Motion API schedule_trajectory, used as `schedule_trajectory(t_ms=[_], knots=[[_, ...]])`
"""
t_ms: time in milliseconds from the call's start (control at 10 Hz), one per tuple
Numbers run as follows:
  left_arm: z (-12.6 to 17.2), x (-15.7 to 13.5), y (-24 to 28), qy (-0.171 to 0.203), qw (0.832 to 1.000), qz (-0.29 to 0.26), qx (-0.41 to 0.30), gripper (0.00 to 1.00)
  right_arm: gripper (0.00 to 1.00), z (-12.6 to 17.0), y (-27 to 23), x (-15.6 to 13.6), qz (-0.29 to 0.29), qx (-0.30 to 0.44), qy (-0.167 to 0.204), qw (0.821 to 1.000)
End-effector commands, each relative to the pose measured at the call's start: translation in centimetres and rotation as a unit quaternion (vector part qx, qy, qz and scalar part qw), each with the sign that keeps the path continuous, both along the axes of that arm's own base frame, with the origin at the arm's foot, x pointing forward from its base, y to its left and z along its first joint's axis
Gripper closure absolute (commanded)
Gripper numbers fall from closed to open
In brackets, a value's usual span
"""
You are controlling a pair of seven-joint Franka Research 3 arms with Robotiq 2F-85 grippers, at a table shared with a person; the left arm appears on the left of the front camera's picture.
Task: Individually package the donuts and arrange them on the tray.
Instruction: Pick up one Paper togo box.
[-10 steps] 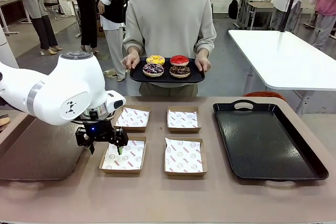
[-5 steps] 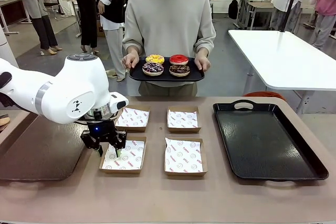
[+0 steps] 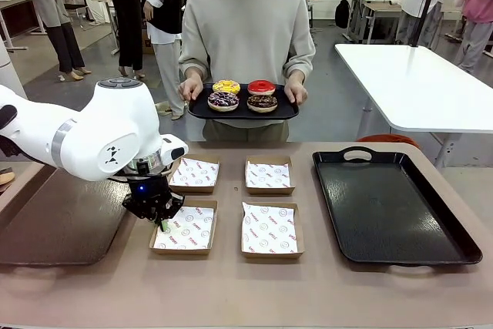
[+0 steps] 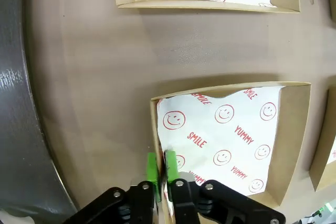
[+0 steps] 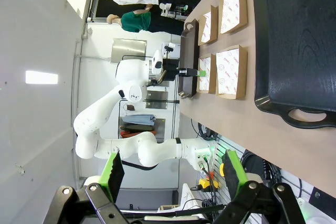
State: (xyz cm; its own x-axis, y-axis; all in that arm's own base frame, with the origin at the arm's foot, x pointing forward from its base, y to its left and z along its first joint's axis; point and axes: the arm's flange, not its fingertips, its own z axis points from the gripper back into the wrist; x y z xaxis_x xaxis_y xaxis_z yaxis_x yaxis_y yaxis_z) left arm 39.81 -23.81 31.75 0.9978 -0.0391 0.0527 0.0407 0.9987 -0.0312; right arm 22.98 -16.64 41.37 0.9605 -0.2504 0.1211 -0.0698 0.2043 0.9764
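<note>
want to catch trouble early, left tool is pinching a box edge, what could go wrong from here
1. The left tool grips the box by one thin wall; pulling may bend it or swing it into the next box.
2. The loose paper lies by the pads and might get caught or slide out.

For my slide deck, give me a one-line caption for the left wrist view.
Left hand pinching a side wall of a cardboard box lined with smiley-print paper.

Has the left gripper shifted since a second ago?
Yes. The left gripper moved slightly right and down, closing on the left wall of the near-left brown cardboard box.
</note>
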Motion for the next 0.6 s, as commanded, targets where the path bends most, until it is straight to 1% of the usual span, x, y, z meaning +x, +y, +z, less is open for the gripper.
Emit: schedule_trajectory(t_ms=[0, 300, 400, 500], knots=[[0.4, 0.1, 0.2, -0.001, 1.0, -0.005, 0.007, 1.0, 0.0, 0.0, -0.1, 0.0, -0.001, 0.01, -0.005, 1.0], [0.5, 0.1, 0.3, -0.001, 1.0, -0.003, 0.01, 1.0, 0.0, 0.0, -0.1, 0.0, -0.001, 0.01, -0.005, 1.0], [1.2, -0.1, 0.1, 0.0, 1.0, -0.009, 0.008, 1.0, 0.0, 0.0, -0.1, 0.0, -0.001, 0.01, -0.005, 1.0], [3.3, -0.7, -0.2, -0.004, 1.0, -0.026, 0.007, 1.0, 0.0, 0.0, -0.1, 0.0, -0.001, 0.01, -0.005, 1.0]])
